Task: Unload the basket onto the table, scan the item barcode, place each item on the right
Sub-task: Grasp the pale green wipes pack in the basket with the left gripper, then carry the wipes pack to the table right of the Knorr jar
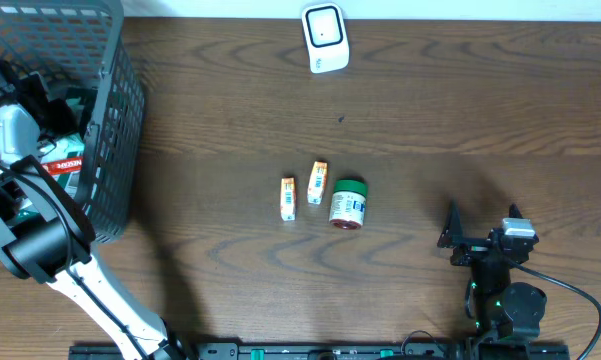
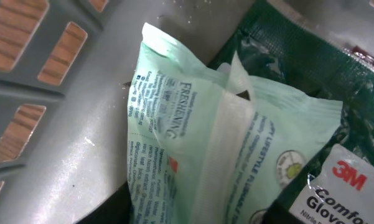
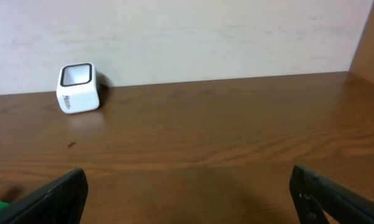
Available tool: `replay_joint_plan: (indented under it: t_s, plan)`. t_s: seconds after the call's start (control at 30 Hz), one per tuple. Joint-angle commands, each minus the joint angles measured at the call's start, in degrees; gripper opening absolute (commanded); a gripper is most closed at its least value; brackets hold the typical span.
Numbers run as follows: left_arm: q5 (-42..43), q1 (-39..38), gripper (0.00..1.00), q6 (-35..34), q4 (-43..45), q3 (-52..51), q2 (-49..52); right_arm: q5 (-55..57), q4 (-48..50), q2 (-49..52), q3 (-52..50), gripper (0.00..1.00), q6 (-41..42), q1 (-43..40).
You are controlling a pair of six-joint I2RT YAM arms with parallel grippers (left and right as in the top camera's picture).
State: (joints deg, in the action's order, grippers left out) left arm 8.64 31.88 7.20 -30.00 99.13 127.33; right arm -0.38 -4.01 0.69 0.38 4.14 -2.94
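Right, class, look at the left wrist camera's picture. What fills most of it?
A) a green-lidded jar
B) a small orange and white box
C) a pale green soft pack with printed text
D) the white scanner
C: the pale green pack takes up the middle of that view, lying on the floor of the grey basket beside a 3M glove pack.

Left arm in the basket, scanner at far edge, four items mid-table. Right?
No: three items mid-table, one small box, a second box and a green-lidded jar, per the overhead view. Left arm in the basket and scanner at the far edge hold.
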Motion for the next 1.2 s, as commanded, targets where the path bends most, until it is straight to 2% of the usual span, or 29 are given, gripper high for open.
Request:
replay_joint_plan:
  t_s: [0.0, 0.07, 0.2, 0.27, 0.43, 0.57, 0.67, 0.8, 0.93, 1.17]
  plan:
    - [-0.07, 0.35, 0.30, -0.26, 0.04, 0.66, -2.47, 0.11, -0.17, -0.31, -0.09, 0.99, 0.74, -0.39]
    - [-0.07, 0.35, 0.18, -1.81, 0.20, 0.66, -3.54, 0.11, -0.17, -0.31, -0.09, 0.99, 0.74, -0.39]
    - [-0.28, 0.35, 0.19, -3.91, 0.48, 0.66, -7.37, 0.11, -0.17, -0.31, -0.09, 0.99, 0.74, -0.39]
    - [-0.48, 0.35, 0.15, -3.91, 0.61, 0.66, -10.64, 0.11, -0.17, -0.31, -0.09, 0.99, 0.74, -0.39]
    - [-0.72, 0.35, 0.15, -5.18, 0.66, 0.66, -20.96, 0.11, -0.17, -0.31, -0.09, 0.99, 0.74, -0.39]
    - [-0.44, -0.76, 0.15, -11.45, -2.95, 0.63, -30.95, 0.11, -0.17, -0.31, -0.09, 0.99, 0.74, -0.39]
    - [-0.46, -3.21, 0.15, -13.55, -5.99, 0.63, -37.86, 0.11, -0.17, -0.31, -0.09, 0.99, 0.74, -0.39]
    - [-0.46, -8.74, 0.15, -14.12, -9.27, 0.63, -47.08, 0.11, -0.17, -0.31, -0.09, 0.99, 0.74, -0.39]
    - [-0.44, -16.28, 0.16, -19.21, -16.17, 0.63, -54.90, 0.11, -0.17, -0.31, -0.09, 0.99, 0.74, -0.39]
    - [-0.09, -34.91, 0.15, -28.06, -30.67, -2.14, -59.10, 0.11, -0.17, -0.31, -0.09, 0.99, 0.74, -0.39]
